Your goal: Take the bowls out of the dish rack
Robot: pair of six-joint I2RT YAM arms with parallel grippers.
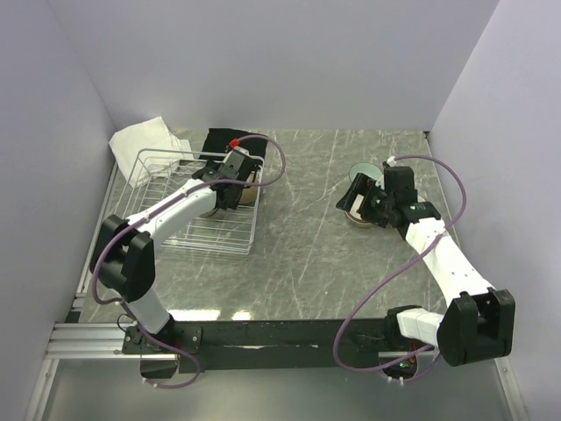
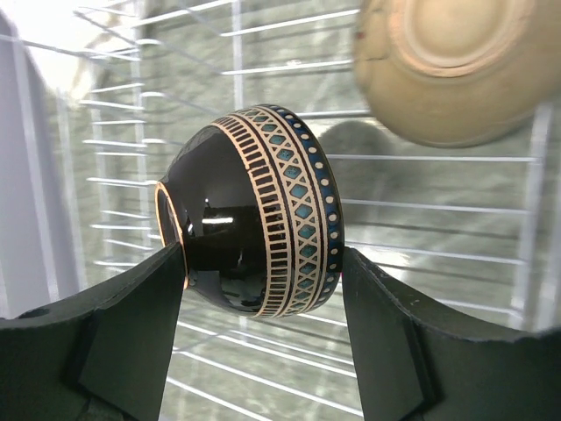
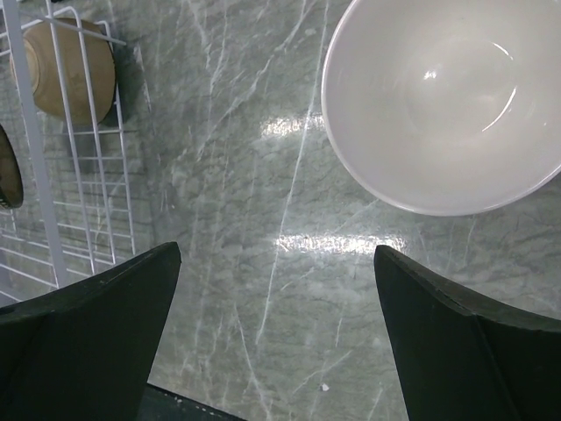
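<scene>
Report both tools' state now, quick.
Left tool: shut on the dark patterned bowl.
Right tool: open, holding nothing.

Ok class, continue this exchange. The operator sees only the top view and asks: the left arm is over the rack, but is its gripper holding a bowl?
Observer: Yes. The left gripper is shut on a dark bowl with a patterned band, clamped from both sides.
Operator: Any other bowl near it?
Observer: A beige bowl in the rack, its underside toward the wrist camera.
Operator: And the right gripper?
Observer: The right gripper is open and holds nothing. A pale bowl stands upright and empty just ahead.
</scene>
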